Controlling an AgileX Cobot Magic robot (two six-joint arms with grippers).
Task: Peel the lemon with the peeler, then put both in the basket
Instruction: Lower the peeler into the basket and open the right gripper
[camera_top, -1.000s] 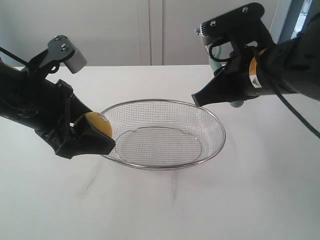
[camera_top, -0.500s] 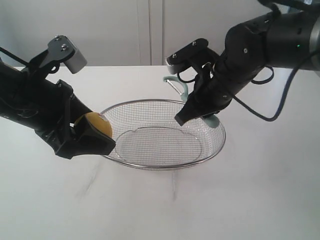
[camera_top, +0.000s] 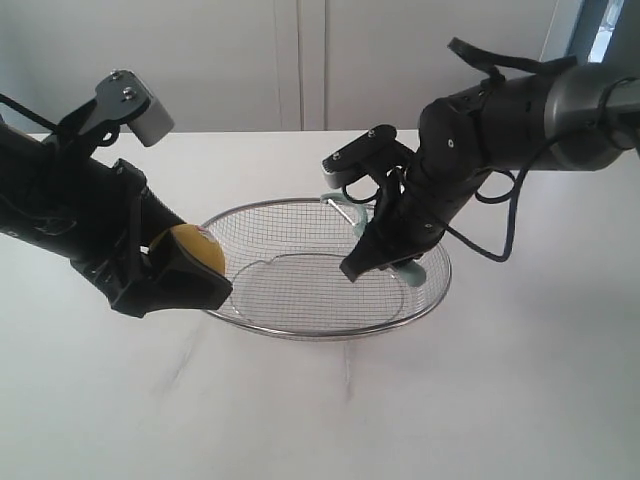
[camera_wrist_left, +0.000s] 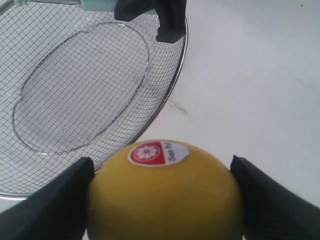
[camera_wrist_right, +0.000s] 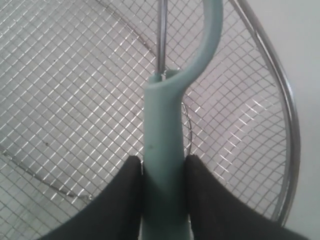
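Just outside the basket's (camera_top: 330, 336) near-left rim, exterior view, the left gripper (camera_top: 196, 262) clamps the lemon (camera_top: 190, 248); the right gripper (camera_top: 375, 255) holds the peeler (camera_top: 360, 215) low over the basket's right half. Left wrist view: both fingers (camera_wrist_left: 55, 200) press the lemon's sides, its red sticker (camera_wrist_left: 157, 152) up, beside the rim. Right wrist view: fingers (camera_wrist_right: 120, 200) pinch the peeler's teal handle above the mesh.

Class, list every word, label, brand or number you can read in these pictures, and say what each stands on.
"Sea Hi…", as far as it reads, on the red-and-white sticker on the lemon; the rest is blurred.
No other text can be read in any view.
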